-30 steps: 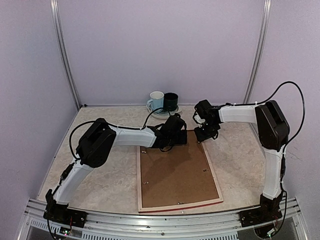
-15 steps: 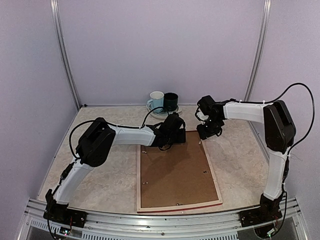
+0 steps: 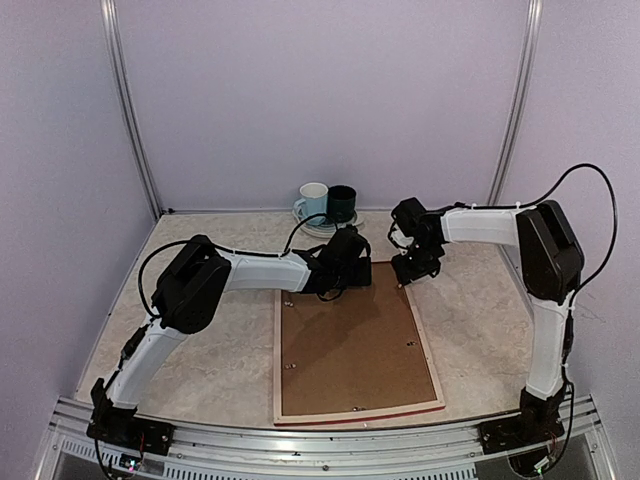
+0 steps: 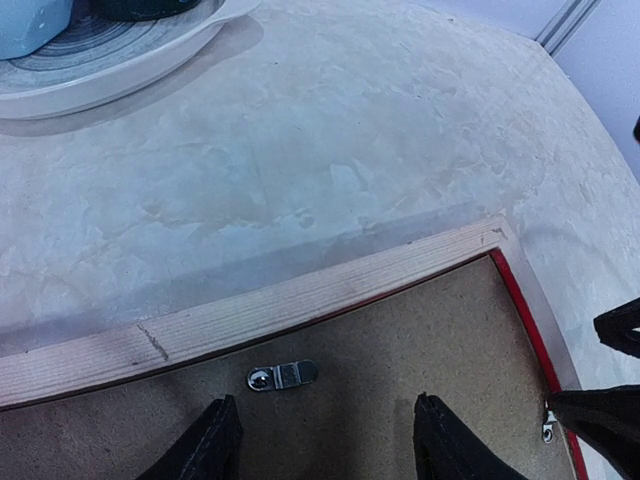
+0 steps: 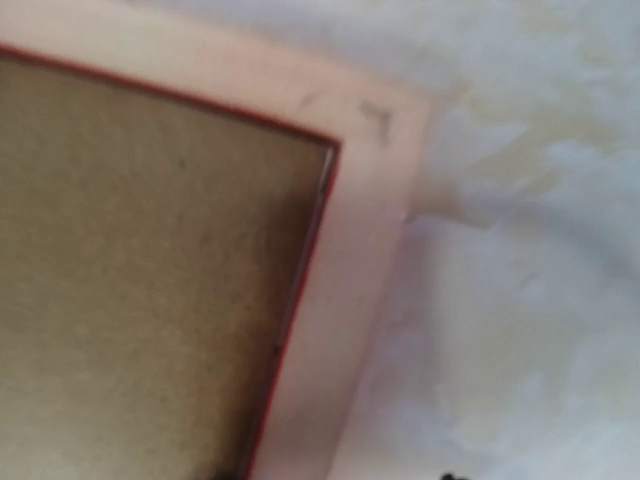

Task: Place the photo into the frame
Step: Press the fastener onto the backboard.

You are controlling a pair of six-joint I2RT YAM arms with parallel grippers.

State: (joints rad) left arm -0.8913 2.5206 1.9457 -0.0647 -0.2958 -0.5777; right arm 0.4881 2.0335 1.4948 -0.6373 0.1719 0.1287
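Left claw point(image 4: 325, 445) released, fingers parted with nothing between, over one brown backing board point(image 3: 350, 345) just inside far rail of one frame point(image 4: 300, 300), lying back-up on surface point(image 3: 200, 350). Right claw point(image 3: 412, 268) at frame's far right corner; grip unreadable. Two cups beyond: pale cup point(image 3: 313, 200), dark cup point(image 3: 341, 202).

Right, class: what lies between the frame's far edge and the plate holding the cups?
Only bare marbled table separates the frame from the plate; nothing sits on that stretch. The left wrist view shows it clearly.
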